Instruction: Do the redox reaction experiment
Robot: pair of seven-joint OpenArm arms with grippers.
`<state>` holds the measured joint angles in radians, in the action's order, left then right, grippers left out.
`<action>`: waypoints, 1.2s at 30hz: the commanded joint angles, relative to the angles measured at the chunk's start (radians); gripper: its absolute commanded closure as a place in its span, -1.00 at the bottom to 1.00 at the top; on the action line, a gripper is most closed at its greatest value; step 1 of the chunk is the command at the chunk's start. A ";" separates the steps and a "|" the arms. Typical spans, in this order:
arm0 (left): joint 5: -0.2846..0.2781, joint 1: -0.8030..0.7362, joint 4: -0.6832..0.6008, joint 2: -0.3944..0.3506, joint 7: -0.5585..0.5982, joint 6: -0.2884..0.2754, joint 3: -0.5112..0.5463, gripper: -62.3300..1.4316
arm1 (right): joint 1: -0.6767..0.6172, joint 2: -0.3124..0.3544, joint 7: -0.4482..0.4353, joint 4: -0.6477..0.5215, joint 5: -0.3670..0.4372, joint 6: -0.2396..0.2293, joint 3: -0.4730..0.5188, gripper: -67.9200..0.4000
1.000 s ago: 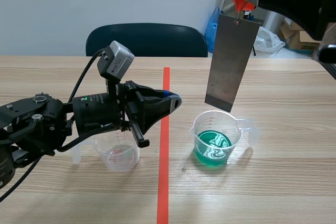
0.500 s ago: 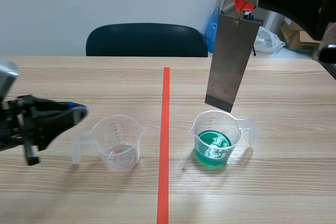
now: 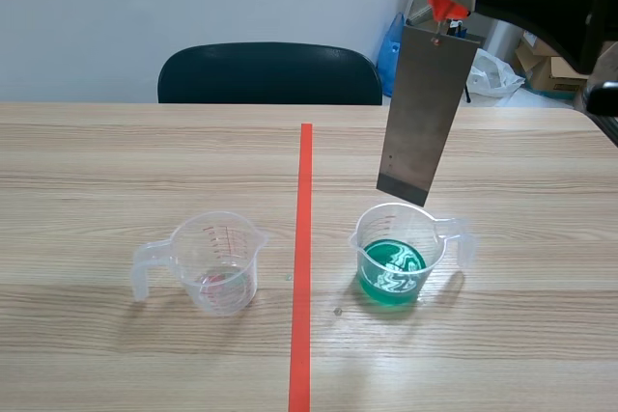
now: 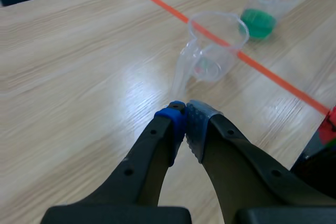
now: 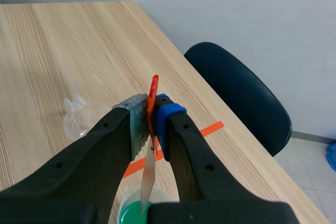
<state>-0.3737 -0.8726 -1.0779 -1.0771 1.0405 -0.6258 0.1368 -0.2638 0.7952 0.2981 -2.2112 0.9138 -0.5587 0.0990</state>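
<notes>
Dipping step, set-up. The right end effector (image 5: 151, 113) is clamped on the orange-red tab (image 5: 153, 83) at the top of the metal plate (image 3: 423, 113), which hangs slightly tilted with its lower edge just above the rim of the beaker of green liquid (image 3: 398, 253) and not yet wetted. That beaker stands on the tabletop (image 3: 502, 161) on the right arm's side of the orange-red tape line (image 3: 302, 258). The second beaker (image 3: 212, 260), clear and nearly empty with only a faint reddish trace at its base, stands on the other side. The left end effector (image 4: 185, 124) is closed on nothing, its pads meeting well above the tabletop, well short of the second beaker's handle and apart from it. Judged from this arrangement, the step in hand is lowering the plate into the green liquid. It is best done as a slow, straight descent centred over the beaker's mouth, so that the plate's corners pass inside the rim without nudging the light beaker. The tilt brings one corner down first. The grip on the small tab should be kept firm, since the plate can swing.
</notes>
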 commanded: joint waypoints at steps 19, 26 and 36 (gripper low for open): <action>0.334 -0.444 -0.097 0.370 0.332 0.325 0.393 0.04 | 0.012 0.014 -0.012 -0.005 0.013 0.004 0.010 0.97; 0.333 -0.444 -0.108 0.406 0.325 0.325 0.403 -0.83 | 0.012 0.014 -0.013 -0.005 0.014 0.003 0.010 0.97; 0.304 -0.444 -0.108 0.415 0.322 0.328 0.403 -1.00 | 0.012 0.014 -0.015 -0.005 0.014 0.003 0.010 0.97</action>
<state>-0.0643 -1.3155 -1.1835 -0.6655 1.3437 -0.2981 0.5327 -0.2638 0.7952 0.2974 -2.2112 0.9138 -0.5587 0.0990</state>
